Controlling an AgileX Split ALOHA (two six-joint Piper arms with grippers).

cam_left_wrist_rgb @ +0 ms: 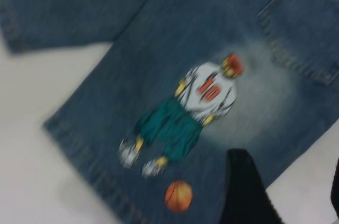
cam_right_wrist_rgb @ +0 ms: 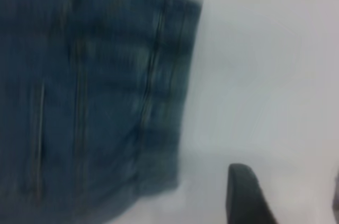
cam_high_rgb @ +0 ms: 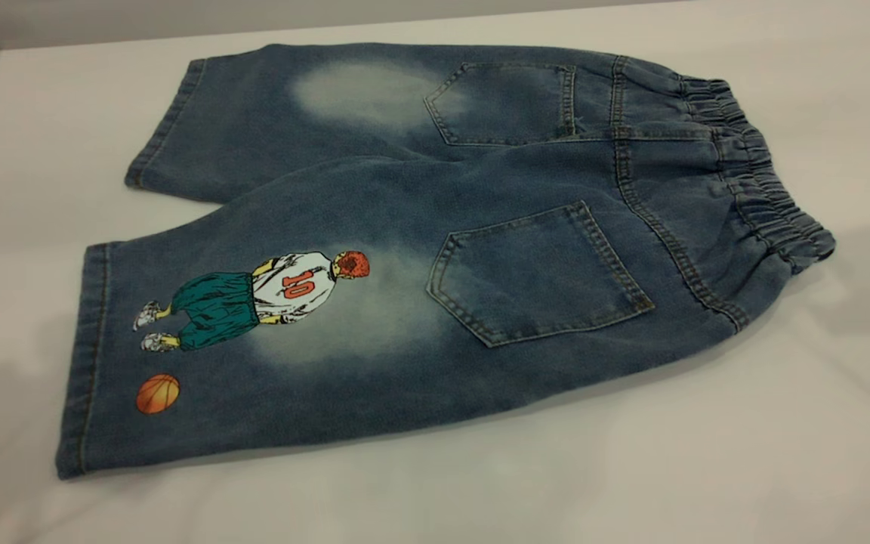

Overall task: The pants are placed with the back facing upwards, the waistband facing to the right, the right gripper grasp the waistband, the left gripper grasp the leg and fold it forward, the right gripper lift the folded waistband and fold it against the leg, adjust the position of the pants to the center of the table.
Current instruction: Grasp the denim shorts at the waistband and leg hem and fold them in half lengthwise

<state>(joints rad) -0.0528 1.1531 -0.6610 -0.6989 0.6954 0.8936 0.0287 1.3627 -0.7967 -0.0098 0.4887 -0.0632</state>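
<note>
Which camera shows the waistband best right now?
The exterior view: the whole elastic waistband lies gathered at the right end of the pants. The right wrist view shows only a blurred stretch of it; the left wrist view shows none.

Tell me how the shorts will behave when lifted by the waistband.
The shorts are soft denim lying flat, so they will probably droop and hang rather than hold shape. The gathered elastic waistband looks thick, likely giving a bulky but secure grip. On the smooth table they may slide if dragged.

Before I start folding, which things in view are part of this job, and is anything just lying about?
Job:
pants, flat, back up
waistband
printed leg
left gripper, over the printed leg
right gripper, over the table beside the waistband

Lying about:
nothing visible
</note>
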